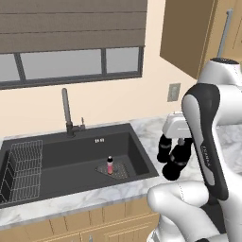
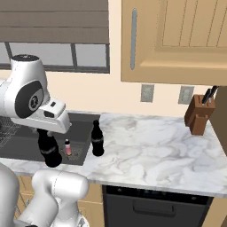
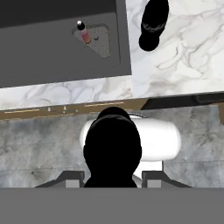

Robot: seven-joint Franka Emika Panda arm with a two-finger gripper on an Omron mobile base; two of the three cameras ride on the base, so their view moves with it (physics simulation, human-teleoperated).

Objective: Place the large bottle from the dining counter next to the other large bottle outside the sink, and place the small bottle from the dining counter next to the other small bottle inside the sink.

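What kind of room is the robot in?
It looks like a kitchen: there is a dark sink with a tall faucet, a marble counter, and a knife block near the wall.

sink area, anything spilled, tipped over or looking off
Nothing stands out. The tiny pink-red small bottle stands upright on the drain mat in the dark grey sink, and the black cola-shaped bottle stands upright on the veined marble counter beside it.

Glossy white rounded arm (image 1: pixel 208 142) links, black joint bands, small vertical lettering on black side panel.
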